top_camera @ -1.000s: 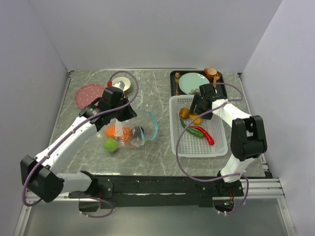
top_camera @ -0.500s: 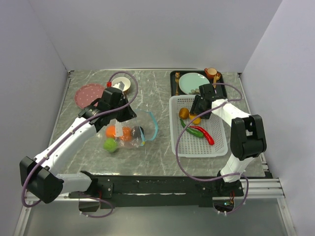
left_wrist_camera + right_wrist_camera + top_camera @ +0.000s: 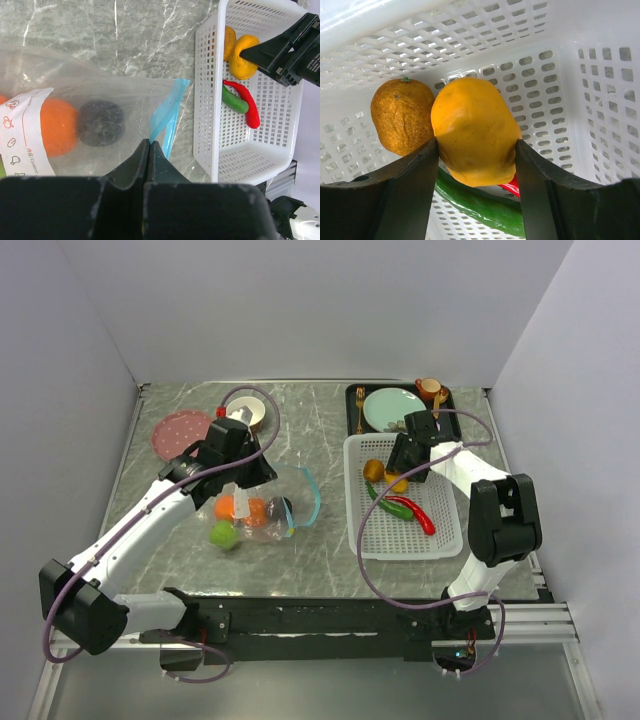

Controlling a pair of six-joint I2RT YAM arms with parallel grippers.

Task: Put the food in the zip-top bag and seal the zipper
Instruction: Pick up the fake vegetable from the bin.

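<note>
Guessing the yellow fruit (image 3: 475, 130) is light, hard and slick, so squeezing its fat middle looks safest. Long axis runs 12 to 6 in the wrist view. It's in the white basket (image 3: 560, 75), orange (image 3: 400, 120) touching at 9 o'clock. Jaws of the right gripper (image 3: 476, 150) clamp its sides; jaws of the left gripper (image 3: 150, 145) pinch the zip-top bag (image 3: 100, 85).

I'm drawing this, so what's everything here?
zip-top bag: 1, clear, teal zipper, left.
oranges: 2, orange, in bag.
dark fruit: 1, black, in bag.
green apple: 1, green, beside oranges.
basket: 1, white, right.
brownish orange, yellow fruit, green pepper, red chili: 1 each, in basket.
tray: 1, black, back right; holds teal plate, gold fork, cup.
pink plate, cream bowl: 1 each, back left.
left gripper: black, shut on bag.
right gripper: black, gripping yellow fruit.
</note>
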